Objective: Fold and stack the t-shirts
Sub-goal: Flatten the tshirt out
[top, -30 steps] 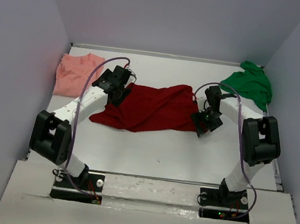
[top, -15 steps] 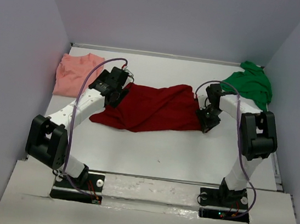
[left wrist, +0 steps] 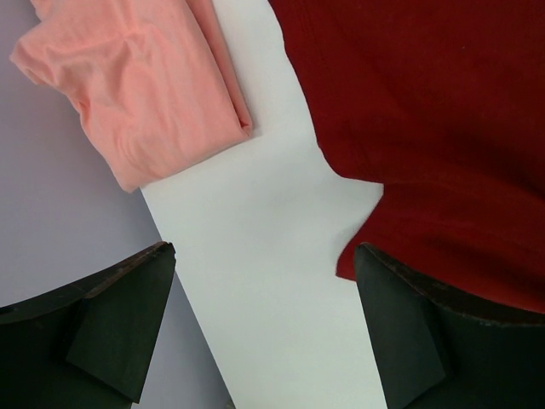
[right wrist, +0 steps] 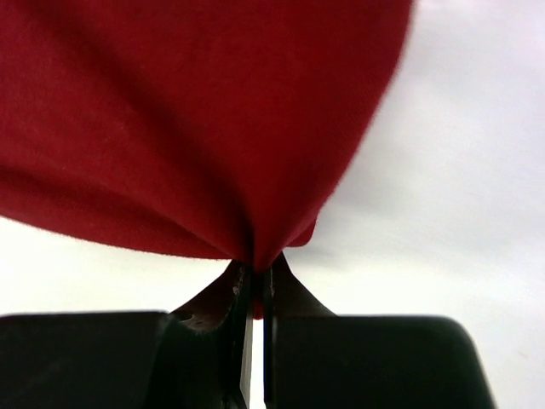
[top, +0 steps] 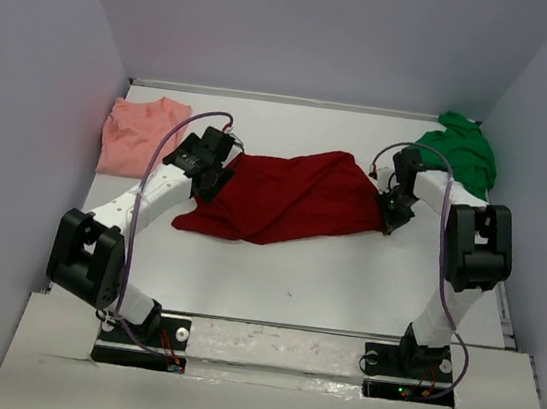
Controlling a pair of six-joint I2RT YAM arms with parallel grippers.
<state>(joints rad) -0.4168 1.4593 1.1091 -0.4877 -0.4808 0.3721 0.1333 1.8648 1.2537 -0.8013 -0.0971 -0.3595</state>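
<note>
The white bench point(top: 295, 268) has open room along its near half, and the dark red shirt point(top: 289, 199) lies crumpled and spread across its middle. The green shirt point(top: 456, 156) is bunched in the far right corner and the salmon-pink shirt point(top: 136, 134) sits at the far left, both apart from the red one. The right fingers point(right wrist: 213, 307) are clenched on the red shirt's right edge, and the left fingers point(left wrist: 119, 315) hang released over its left edge.

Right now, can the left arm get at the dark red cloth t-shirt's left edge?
Probably yes: the open jaws of the left arm hang beside the edge of the dark red cloth t-shirt, only white table between.
</note>
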